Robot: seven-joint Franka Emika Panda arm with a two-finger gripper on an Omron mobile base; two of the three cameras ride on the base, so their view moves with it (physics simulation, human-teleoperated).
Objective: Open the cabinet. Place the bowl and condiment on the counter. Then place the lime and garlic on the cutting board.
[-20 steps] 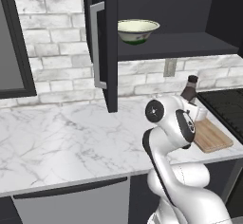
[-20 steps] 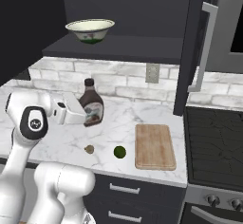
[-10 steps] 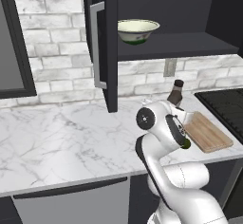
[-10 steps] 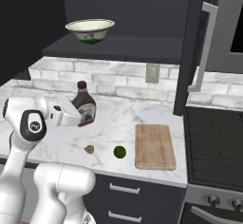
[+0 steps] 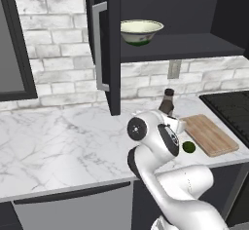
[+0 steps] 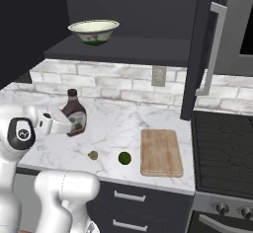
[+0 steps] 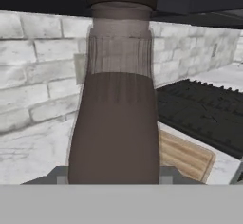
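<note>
The black cabinet stands open, its door (image 5: 109, 44) swung out, and the cream bowl (image 5: 141, 30) (image 6: 94, 31) sits on its dark shelf. My gripper (image 6: 72, 124) (image 7: 113, 178) is shut on the dark-brown condiment bottle (image 6: 75, 112) (image 5: 168, 100) (image 7: 118, 104), holding it upright low over the left part of the marble counter (image 6: 118, 123); I cannot tell whether its base touches. The lime (image 6: 125, 158) (image 5: 188, 147) and the tan garlic (image 6: 92, 155) lie on the counter near its front edge. To their right, the wooden cutting board (image 6: 160, 152) (image 5: 210, 134) is bare.
A black stove (image 6: 222, 153) adjoins the counter to the right of the board. The cabinet's other open door (image 6: 202, 44) hangs over the counter's right end. A dark-framed window (image 5: 9, 44) is on the brick wall at far left.
The arm has carried the bottle leftward along the counter, away from the cutting board, and a little lower. The bowl, lime and garlic have not moved.
</note>
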